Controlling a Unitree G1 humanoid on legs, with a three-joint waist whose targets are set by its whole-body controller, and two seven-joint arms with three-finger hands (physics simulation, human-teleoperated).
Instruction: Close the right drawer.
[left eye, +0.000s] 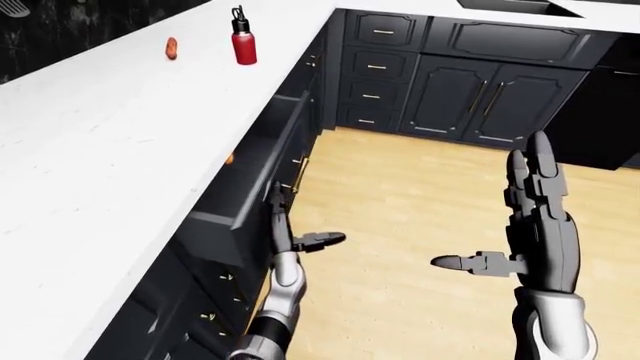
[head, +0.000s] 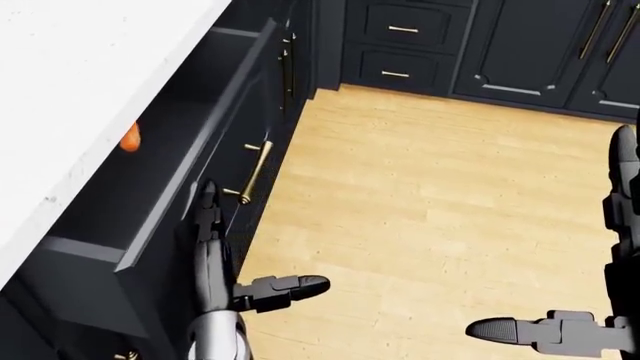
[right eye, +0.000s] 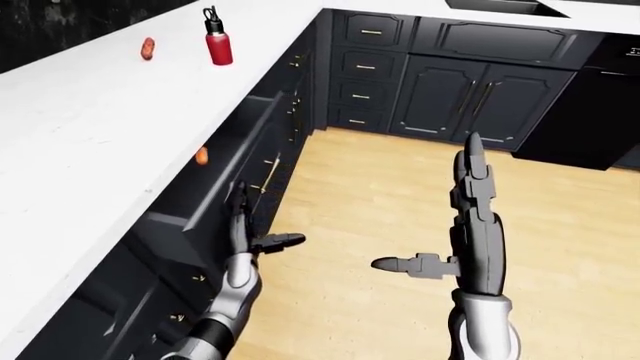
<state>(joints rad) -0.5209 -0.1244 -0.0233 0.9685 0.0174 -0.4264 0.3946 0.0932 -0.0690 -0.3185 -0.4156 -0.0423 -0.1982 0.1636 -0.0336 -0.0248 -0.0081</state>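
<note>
The drawer (head: 150, 180) stood partly open under the counter (head: 70, 90). The left hand (head: 215, 247), open and holding nothing, lay flat against its front. The pushing step seemed underway; next it needed more push inward.

We can read no text, label, brand, number or sign anywhere in these views. The red bottle (left eye: 243, 43) at the upper left of the left-eye view shows a plain body with nothing written on it at this size. At the upper right of the right-eye view, the dark appliance panel (right eye: 610, 52) carries a few tiny pale marks along its top edge, but they are too small for us to make out as letters or digits. The cabinet fronts (left eye: 482, 94) are unmarked.
</note>
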